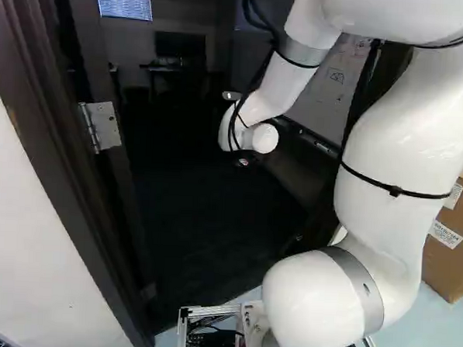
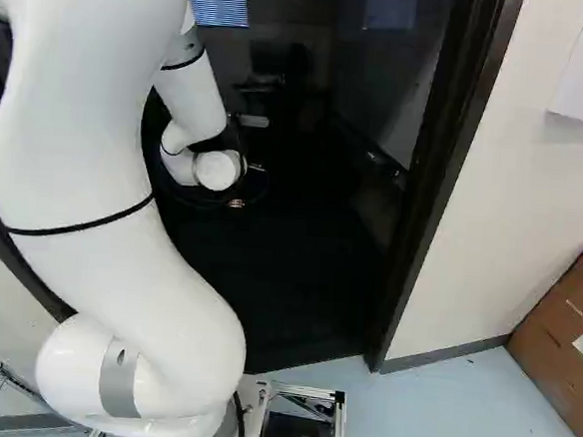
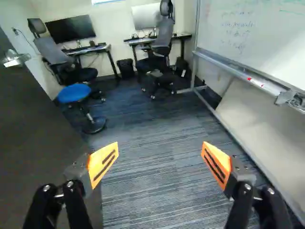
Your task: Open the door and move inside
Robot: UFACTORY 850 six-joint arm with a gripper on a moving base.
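The dark brown door (image 3: 38, 133) stands swung inward, its broad face beside the gripper's one finger in the wrist view. Its metal handle (image 3: 15, 58) lies farther ahead on that face, apart from the gripper. In the right base view the gripper (image 2: 236, 204) hangs beyond the arm's white wrist within the dark doorway, mostly hidden. The wrist view shows the gripper (image 3: 160, 160) open wide, with only carpet visible between its orange pads. A metal hinge (image 1: 102, 126) shows on the dark door frame (image 1: 43, 144) in the left base view.
Inside are a blue stool (image 3: 74, 93), office chairs and desks (image 3: 90, 49). A whiteboard (image 3: 257, 38) with a metal tray runs along the side opposite the door. The other door jamb (image 2: 456, 150) meets a white wall; a cardboard box (image 2: 568, 338) stands beyond.
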